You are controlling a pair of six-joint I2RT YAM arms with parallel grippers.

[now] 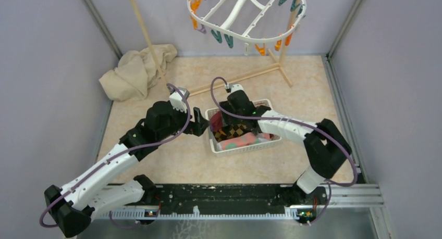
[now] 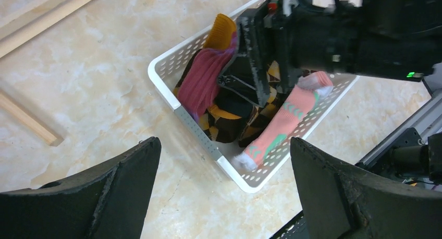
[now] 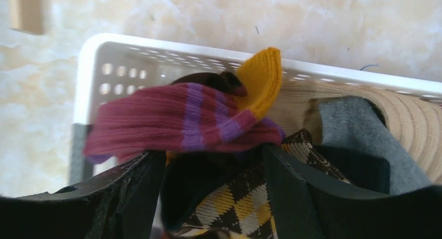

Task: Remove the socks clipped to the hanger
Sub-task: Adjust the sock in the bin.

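Centre of the top view: white mesh basket (image 1: 245,150) on the beige table (image 1: 172,161), socks (image 1: 237,140) piled inside it. Right gripper (image 1: 235,122) is down in the basket. On its wrist view the fingers (image 3: 130,197) are part-spread with dark and argyle sock (image 3: 234,197) fabric in the gap, no clear pinch. A maroon sock (image 3: 182,119) with purple stripes and a yellow cuff lies across just ahead of the tips; grey sock (image 3: 359,135) at right.

Left gripper (image 1: 199,120) is just beside the basket's left end, fingers (image 2: 120,187) spread wide, holding nothing. Its view shows a pink-teal sock (image 2: 281,122) along the basket's lower right side.

Hanger (image 1: 234,11) is at the top centre of the frame, well apart from both grippers, with orange and teal pegs (image 1: 229,39) dangling. Wooden rack (image 1: 234,77) stands under it; crumpled cream cloth (image 1: 135,70) at upper left.
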